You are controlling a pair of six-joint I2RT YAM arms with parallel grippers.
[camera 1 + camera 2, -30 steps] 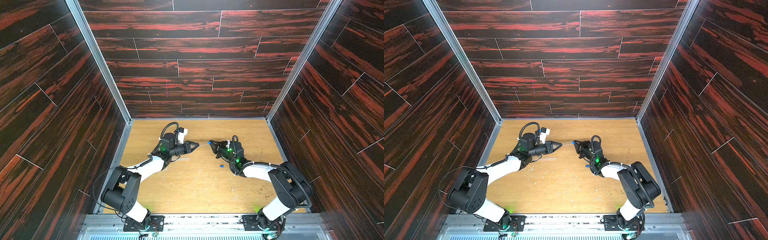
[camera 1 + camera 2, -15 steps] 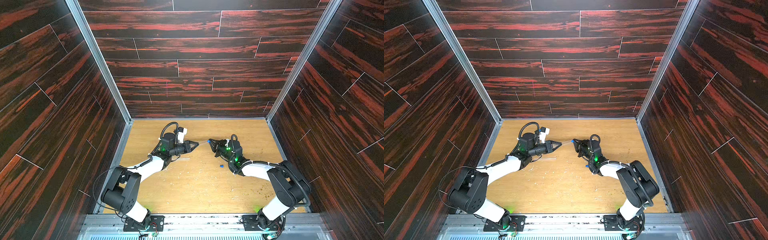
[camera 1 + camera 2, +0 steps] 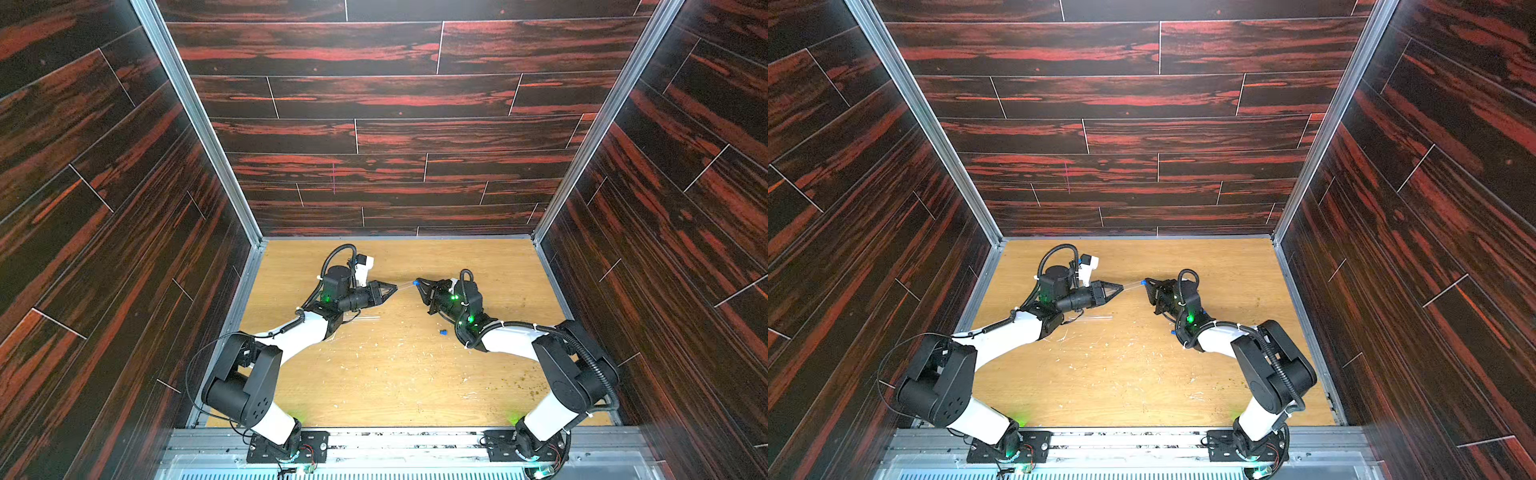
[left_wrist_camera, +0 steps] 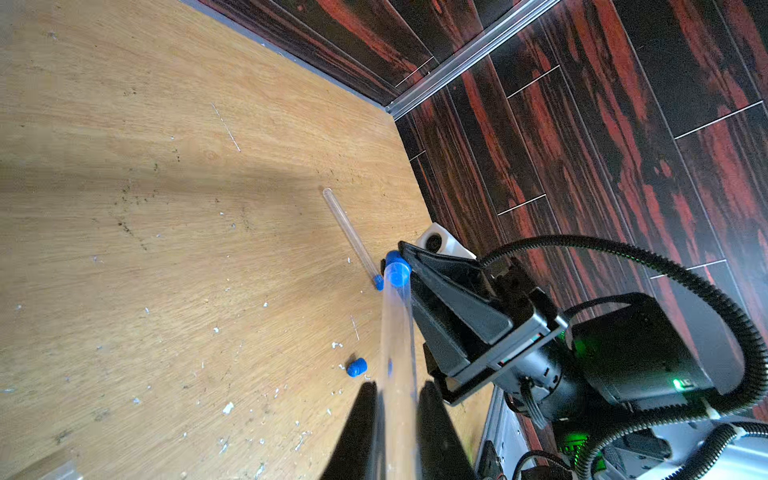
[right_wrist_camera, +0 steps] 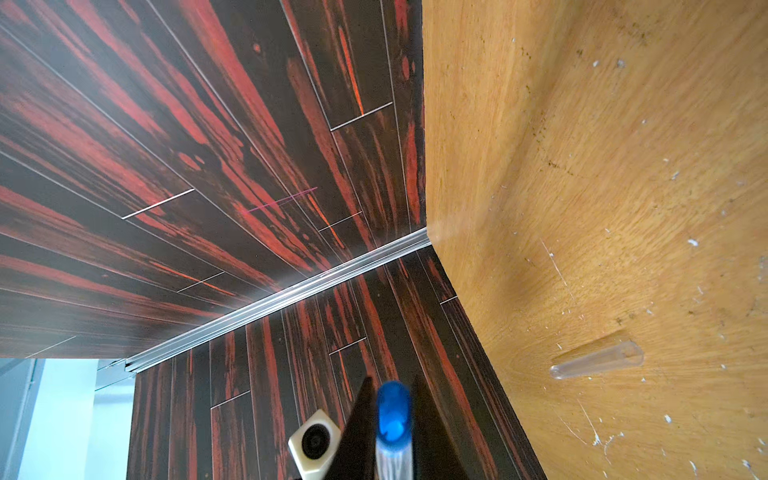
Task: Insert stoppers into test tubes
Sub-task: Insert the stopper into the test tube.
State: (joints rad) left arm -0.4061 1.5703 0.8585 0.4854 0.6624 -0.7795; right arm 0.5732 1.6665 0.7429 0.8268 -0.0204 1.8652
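Table: light wood flecked with pale scraps, boxed on three sides by dark red-streaked walls.
Left gripper: clamped on the held tube, which is pointed toward 3 o'clock and lifted off the wood so that its mouth is offered to the other arm.
Right gripper: pinched on the blue stopper and aimed toward 9 o'clock. The two tips are met near 12 o'clock of the table's middle.
Step judged: the stopper is seen at the tube's mouth, seemingly partly seated. How deep cannot be told.
Plugged tube: laid flat on the wood, just beside the right gripper's tip in the left wrist view, and judged finished.
Bare tube: laid flat and unplugged at about 7 o'clock of the meeting point, near the left forearm.
Spare stopper: laid loose at 5 o'clock of the meeting point, near the right wrist, likely meant for the bare tube.
Edges: the back wall at 12 o'clock and both side walls are kept well apart from the tips.
Open room: bare wood is left free toward 6 o'clock. A straight push along the 3-to-9 line is judged to need no sideways room, though the spare stopper could be swept by the right forearm.
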